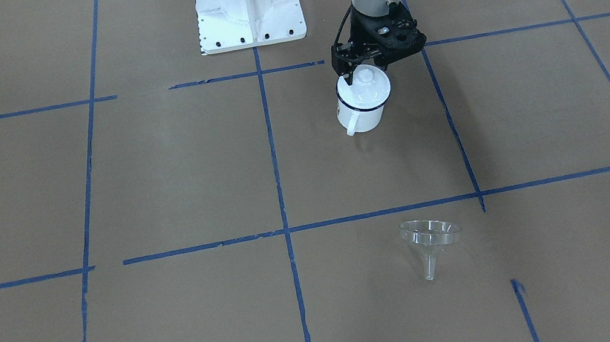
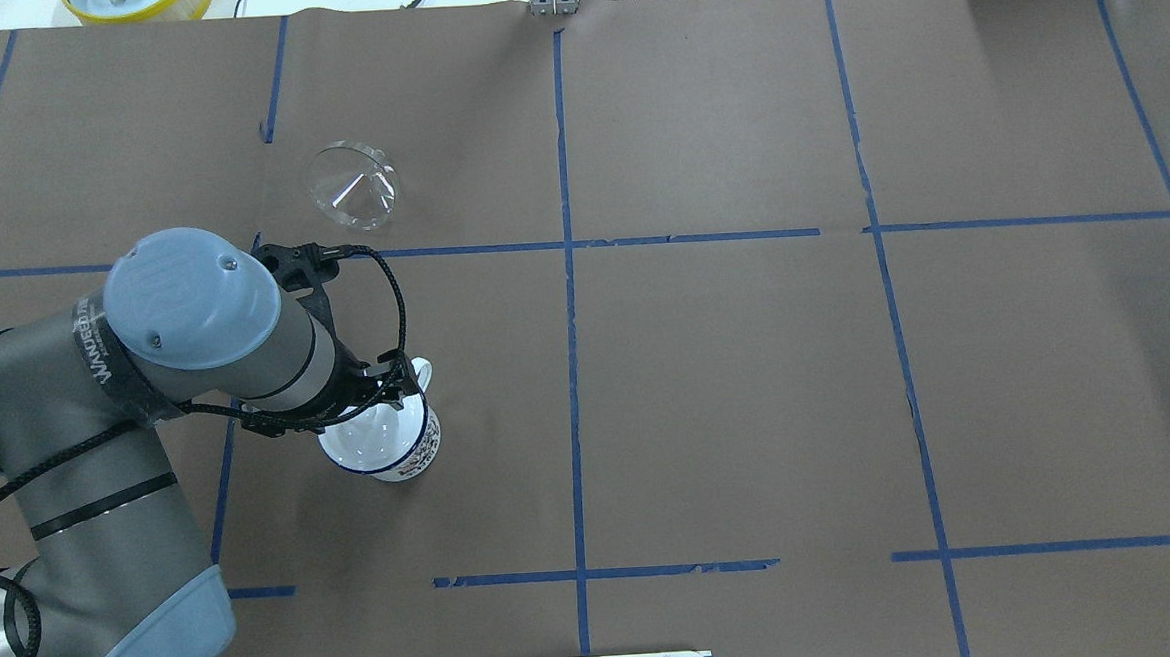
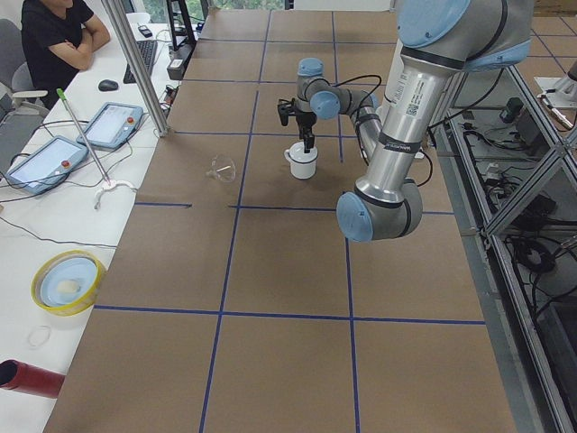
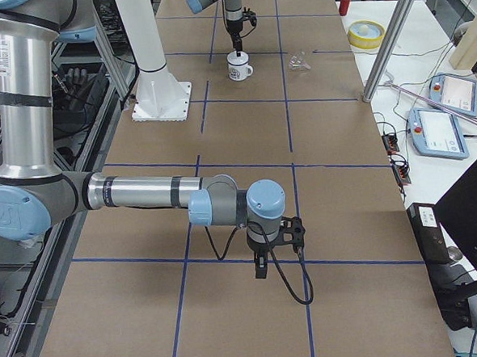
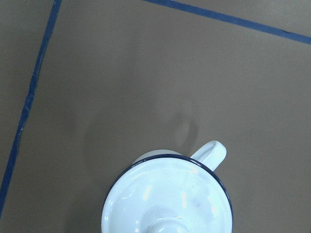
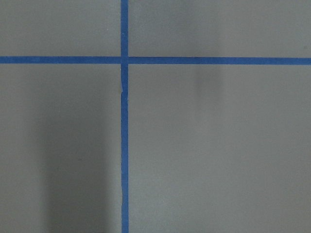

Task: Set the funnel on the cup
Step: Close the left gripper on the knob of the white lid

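Observation:
The cup (image 1: 362, 112) is a white enamel mug with a dark blue rim, standing upright with a white knobbed lid (image 1: 368, 86) on it. My left gripper (image 1: 365, 72) hangs right above it, fingers apart on either side of the lid's knob, holding nothing. The left wrist view shows the lid (image 5: 167, 194) and the mug's handle (image 5: 211, 153) close below. The clear funnel (image 1: 429, 238) lies tilted on its side on the table, well apart from the mug; it also shows in the overhead view (image 2: 352, 185). My right gripper (image 4: 261, 272) hovers far off over bare table; it is open and empty.
The white robot base plate (image 1: 249, 8) stands at the robot's side of the table. A yellow bowl (image 3: 68, 281), tablets (image 3: 41, 162) and a seated operator (image 3: 54, 36) are beyond the far table edge. Blue tape lines cross the brown paper.

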Robot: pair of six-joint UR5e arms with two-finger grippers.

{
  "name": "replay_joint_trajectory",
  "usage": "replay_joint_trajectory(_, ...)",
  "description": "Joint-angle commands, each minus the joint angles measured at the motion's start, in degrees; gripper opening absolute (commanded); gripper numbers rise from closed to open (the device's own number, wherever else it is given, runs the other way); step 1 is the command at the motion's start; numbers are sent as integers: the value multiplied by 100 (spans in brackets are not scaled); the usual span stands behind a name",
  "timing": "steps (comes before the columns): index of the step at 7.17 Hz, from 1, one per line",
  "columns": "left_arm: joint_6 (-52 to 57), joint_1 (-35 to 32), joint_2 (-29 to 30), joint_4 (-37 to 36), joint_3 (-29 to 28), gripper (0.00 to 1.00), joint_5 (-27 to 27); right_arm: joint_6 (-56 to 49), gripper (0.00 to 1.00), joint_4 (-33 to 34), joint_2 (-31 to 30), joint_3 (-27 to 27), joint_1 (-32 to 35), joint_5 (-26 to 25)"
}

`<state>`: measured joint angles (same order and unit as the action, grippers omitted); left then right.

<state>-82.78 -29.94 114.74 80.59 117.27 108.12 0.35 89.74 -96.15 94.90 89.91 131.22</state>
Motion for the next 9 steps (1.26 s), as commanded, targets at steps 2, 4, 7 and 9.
replay_joint_trajectory(2, -2, 6, 5, 1, -2, 41, -1, 0, 100, 0, 0, 2, 0, 0)
replay_joint_trajectory(4, -2, -3, 13, 1, 41, 0, 16, 0, 100, 0, 0, -7, 0, 0)
replay_joint_trajectory(7, -11, -29, 5, 1, 225, 0, 69, 0, 100, 0, 0, 2, 0, 0)
replay_joint_trajectory(9, 24, -73, -22, 9, 506, 0, 87, 0, 100, 0, 0, 2, 0, 0)
